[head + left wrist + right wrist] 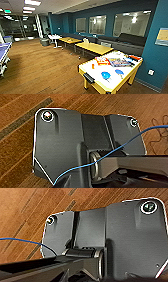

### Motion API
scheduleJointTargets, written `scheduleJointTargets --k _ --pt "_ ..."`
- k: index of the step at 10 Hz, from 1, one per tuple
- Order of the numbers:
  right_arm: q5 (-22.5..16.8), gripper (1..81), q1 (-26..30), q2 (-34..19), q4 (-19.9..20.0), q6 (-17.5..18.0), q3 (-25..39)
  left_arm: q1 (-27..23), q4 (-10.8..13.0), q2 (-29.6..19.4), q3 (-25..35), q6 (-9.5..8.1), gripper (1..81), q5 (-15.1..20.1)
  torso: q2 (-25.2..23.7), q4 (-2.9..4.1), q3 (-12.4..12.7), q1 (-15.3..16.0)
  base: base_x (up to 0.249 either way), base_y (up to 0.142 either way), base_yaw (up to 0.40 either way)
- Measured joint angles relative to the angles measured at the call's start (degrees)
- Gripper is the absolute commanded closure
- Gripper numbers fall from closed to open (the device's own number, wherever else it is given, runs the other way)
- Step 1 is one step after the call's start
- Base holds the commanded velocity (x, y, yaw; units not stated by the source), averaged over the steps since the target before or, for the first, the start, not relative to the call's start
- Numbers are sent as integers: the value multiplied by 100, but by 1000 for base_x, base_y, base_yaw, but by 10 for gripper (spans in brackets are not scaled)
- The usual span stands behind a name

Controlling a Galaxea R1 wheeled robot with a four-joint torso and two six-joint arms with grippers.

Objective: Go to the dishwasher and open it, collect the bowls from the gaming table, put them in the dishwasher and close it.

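Two bowls [106, 75] on gaming table [100, 82] — apart.

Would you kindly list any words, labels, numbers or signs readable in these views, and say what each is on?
No text can be read.
Board-game boxes on the gaming table: printing too blurred.
Green ceiling sign: blurred.
Wall board: markings illegible.
Wrist views: wood floor, no lettering.

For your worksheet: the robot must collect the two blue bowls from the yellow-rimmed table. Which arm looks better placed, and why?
Probably the right: the gaming table and both bowls lie to the robot's right in the head view, the near bowl closer to the table's near edge.
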Motion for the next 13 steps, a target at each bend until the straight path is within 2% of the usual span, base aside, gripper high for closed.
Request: scheduleJointTargets --k 8,13 --pt "2 10 -2 -18 0 0 0 10 -1 0 0 0 10 -2 0 0 0 0 140 68 0" --pt "0 10 -7 -27 0 0 5 24 0 2 -4 -2 10 5 0 0 0 -2 140 0 0"
